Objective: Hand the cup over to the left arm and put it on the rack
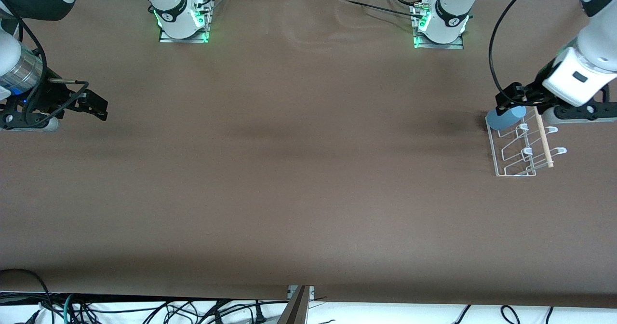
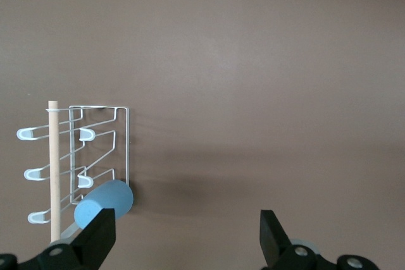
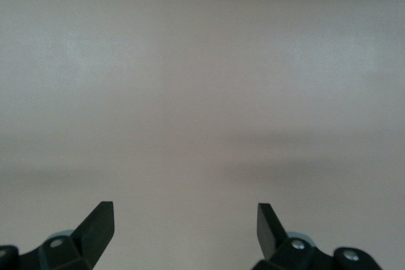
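Cup: the light-blue cup (image 1: 505, 117) is sitting tipped on the rack, at the rack's end farthest from the front camera, its closed bottom facing the middle of the worktop; in the left wrist view the cup (image 2: 104, 204) is lying against the wire frame beside the dowel.
Rack: the white wire rack (image 1: 522, 148) is standing on the brown worktop (image 1: 289, 169) toward the left arm's end, its wooden dowel (image 1: 543, 138) running along its top edge.
Left pincer: the left pincer (image 1: 515, 98) is hanging high over the cup and the rack's end, its fingers (image 2: 100, 237) spread wide apart and gripping nothing.
Right pincer: the right pincer (image 1: 94, 106) is waiting over the worktop at the right arm's end, well apart from the rack, its fingers (image 3: 99, 226) standing apart and holding nothing.
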You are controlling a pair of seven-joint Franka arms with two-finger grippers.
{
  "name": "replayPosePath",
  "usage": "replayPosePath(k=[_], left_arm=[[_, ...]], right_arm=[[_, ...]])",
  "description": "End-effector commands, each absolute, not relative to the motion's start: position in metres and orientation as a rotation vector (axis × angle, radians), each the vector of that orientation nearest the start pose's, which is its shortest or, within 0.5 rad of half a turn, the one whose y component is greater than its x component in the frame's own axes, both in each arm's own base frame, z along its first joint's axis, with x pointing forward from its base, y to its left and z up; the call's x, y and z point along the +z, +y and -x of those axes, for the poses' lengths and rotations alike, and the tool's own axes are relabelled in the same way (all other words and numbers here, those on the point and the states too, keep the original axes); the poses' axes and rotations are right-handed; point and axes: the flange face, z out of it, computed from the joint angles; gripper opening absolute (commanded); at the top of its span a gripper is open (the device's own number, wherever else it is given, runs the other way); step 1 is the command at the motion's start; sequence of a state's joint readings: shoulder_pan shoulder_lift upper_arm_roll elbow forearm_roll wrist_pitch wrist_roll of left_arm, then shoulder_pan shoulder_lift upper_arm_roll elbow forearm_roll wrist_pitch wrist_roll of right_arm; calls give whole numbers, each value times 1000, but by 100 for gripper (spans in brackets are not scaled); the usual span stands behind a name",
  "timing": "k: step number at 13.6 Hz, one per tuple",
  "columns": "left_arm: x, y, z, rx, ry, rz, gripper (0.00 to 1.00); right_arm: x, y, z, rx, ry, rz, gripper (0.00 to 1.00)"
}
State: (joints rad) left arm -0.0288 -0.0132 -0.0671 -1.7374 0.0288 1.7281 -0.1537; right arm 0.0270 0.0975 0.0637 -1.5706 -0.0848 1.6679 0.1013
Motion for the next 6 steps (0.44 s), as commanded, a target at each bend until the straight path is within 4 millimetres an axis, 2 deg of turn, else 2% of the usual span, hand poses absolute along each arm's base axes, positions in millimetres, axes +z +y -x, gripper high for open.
replayPosePath(k=[1, 6], left_arm=[[565, -38, -549, -33, -134, 3114, 100], [565, -38, -544, 36, -144, 3133, 100]], right_arm=[[583, 42, -592, -7, -18, 3221, 100], [583, 42, -592, -7, -18, 3221, 100]])
